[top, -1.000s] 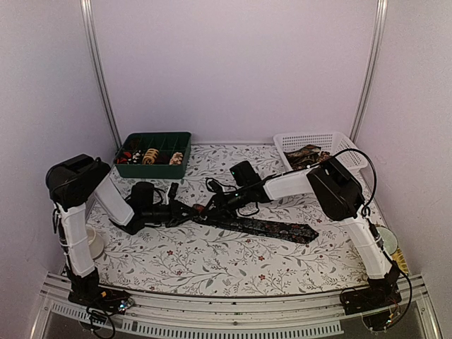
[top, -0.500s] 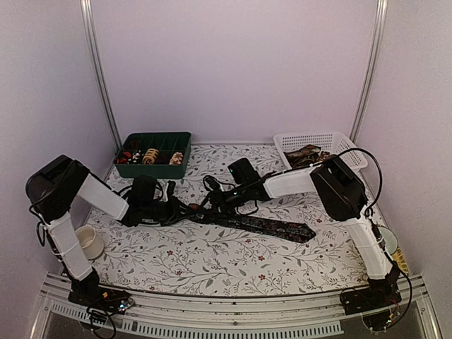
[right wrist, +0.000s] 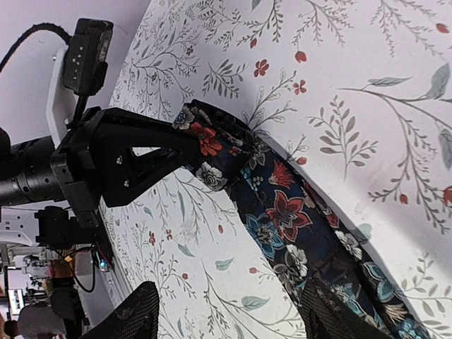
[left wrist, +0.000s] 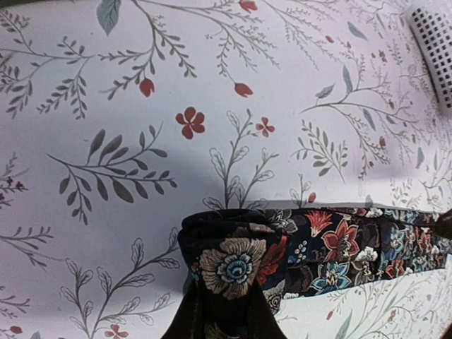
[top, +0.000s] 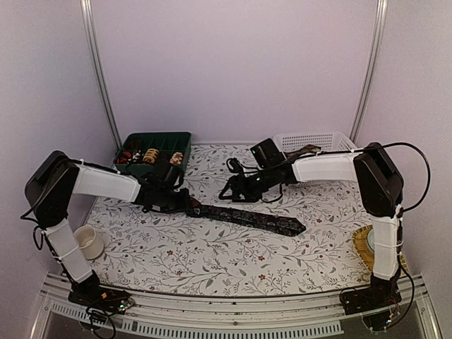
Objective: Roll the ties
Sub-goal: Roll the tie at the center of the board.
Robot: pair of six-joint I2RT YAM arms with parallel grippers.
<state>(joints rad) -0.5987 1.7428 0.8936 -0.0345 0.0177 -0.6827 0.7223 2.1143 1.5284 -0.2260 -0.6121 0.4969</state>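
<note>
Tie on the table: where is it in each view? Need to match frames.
Top external: tie lies at centre, slanting down to the right.
Left wrist: tie runs from lower middle to the right edge.
Right wrist: tie runs from centre to bottom right.
Shared landmark: its folded end, pinched in the left gripper.

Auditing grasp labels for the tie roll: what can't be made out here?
Left claw: fingertips cut by the bottom edge of the left wrist view and draped by the tie.
How far the tie's gripped end is rolled: bunched fabric, every view.
Basket contents: top view, small, partly behind the right arm.
Tray coils: top view, too small to count.
</note>
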